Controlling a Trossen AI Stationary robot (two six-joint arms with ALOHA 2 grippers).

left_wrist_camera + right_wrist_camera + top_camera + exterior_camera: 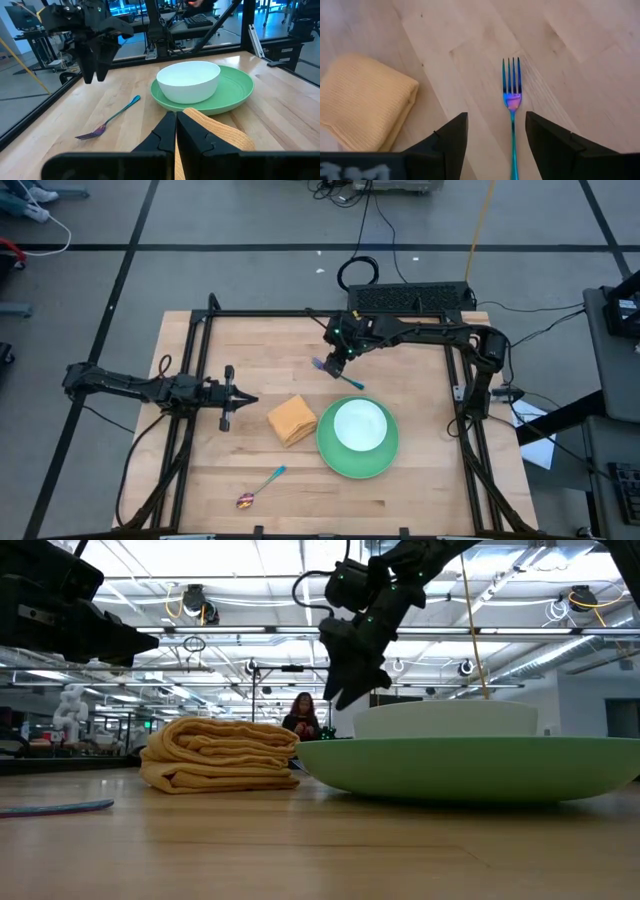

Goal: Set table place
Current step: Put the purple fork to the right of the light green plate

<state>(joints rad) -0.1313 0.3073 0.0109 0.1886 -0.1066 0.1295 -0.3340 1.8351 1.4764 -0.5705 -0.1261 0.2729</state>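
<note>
High view: right jaws (334, 370) hang spread above the fork (338, 374) on the wooden counter (420, 490).
Right wrist view shows both dark fingers (449, 136) apart, straddling the fork's blue handle, tines pointing toward the frame's top, not gripping it; the folded orange napkin (362, 102) lies at left. From above, the white bowl (359, 424) sits inside the green plate (340, 460) at centre right, the napkin touching the plate's left rim, and the spoon (259, 488) lies apart at lower centre. Left jaws (228, 398) wait at centre left, pressed together and empty, aimed toward the napkin. No legible writing or brand shows anywhere.
</note>
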